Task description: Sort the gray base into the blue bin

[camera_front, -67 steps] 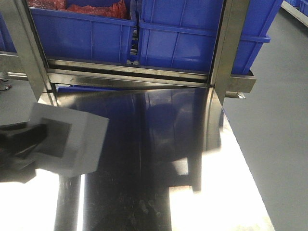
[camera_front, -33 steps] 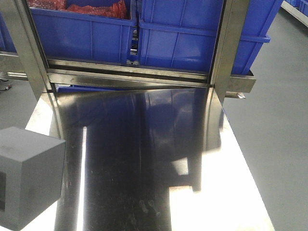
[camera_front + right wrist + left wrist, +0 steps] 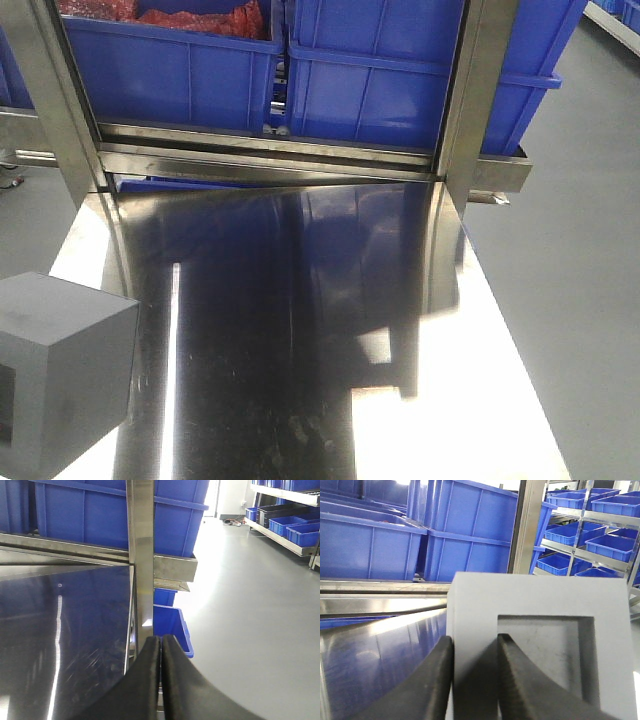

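Note:
The gray base [image 3: 62, 372] is a matte gray block at the lower left of the front view, over the steel table's left edge. Up close in the left wrist view, the gray base [image 3: 540, 600] shows its square recessed window. My left gripper [image 3: 474, 639] is shut on it, one finger on the outer side and one inside the window, pinching the wall between. Whether the block rests on the table or hangs above it I cannot tell. The blue bin [image 3: 400, 85] stands on the rack behind the table. My right gripper [image 3: 160, 639] is shut on nothing, near the table's right edge.
A second blue tote [image 3: 170, 70] holding red stuff stands left of the first. Steel uprights [image 3: 475, 100] and a crossbar [image 3: 270, 155] frame the back of the shiny table [image 3: 300, 330]. Another blue tote [image 3: 170, 622] sits on the floor under the table's right corner. Shelves of blue totes [image 3: 590, 535] stand to the right.
The gray base was tilted with its window toward the front camera. It has swung left and down in the frame, now sits square, and has barely moved in the last half second.

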Available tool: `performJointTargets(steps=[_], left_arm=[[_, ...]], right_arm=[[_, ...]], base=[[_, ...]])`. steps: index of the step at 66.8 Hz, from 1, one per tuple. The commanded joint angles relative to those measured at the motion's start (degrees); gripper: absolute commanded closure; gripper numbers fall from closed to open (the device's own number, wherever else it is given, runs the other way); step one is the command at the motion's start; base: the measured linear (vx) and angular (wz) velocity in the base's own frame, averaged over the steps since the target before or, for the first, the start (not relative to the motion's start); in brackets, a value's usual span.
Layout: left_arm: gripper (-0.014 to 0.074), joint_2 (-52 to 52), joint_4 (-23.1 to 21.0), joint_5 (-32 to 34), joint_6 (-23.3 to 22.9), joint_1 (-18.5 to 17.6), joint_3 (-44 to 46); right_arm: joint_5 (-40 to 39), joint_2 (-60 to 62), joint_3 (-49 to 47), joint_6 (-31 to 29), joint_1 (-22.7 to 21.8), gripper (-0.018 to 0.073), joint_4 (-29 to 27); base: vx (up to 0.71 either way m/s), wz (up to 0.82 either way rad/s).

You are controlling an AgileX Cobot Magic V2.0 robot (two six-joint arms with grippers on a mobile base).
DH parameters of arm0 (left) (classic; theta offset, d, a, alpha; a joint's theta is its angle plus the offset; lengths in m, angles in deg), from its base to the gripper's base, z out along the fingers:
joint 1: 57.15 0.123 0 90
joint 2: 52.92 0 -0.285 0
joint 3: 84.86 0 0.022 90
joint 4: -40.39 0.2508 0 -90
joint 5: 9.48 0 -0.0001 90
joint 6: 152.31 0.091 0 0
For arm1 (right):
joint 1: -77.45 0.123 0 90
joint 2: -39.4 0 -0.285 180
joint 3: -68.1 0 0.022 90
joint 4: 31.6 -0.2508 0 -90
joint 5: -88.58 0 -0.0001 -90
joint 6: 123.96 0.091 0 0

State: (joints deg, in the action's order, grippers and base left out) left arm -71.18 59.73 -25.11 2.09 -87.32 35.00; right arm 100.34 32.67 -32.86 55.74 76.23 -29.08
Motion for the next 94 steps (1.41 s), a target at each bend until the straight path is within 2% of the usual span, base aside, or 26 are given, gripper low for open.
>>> performJointTargets(steps=[1, 46, 94], left_arm=[[0.0603, -0.48, -0.05, 6.38, -0.28, -0.47, 1.80], [0.0603, -0.48, -0.05, 6.38, -0.28, -0.47, 1.80], [0.0603, -0.48, -0.05, 6.38, -0.28, -0.47, 1.80]], right_arm=[[-4.66, 0.41, 0.29, -0.39, -0.37, 0.0564, 0.49], [-4.61, 0.41, 0.29, -0.39, -0.37, 0.0564, 0.49], [-4.53, 0.41, 0.29, -0.39, -0.37, 0.0564, 0.49]], base=[[0.00, 0.00], [-0.01, -0.07], [-0.11, -0.62]])
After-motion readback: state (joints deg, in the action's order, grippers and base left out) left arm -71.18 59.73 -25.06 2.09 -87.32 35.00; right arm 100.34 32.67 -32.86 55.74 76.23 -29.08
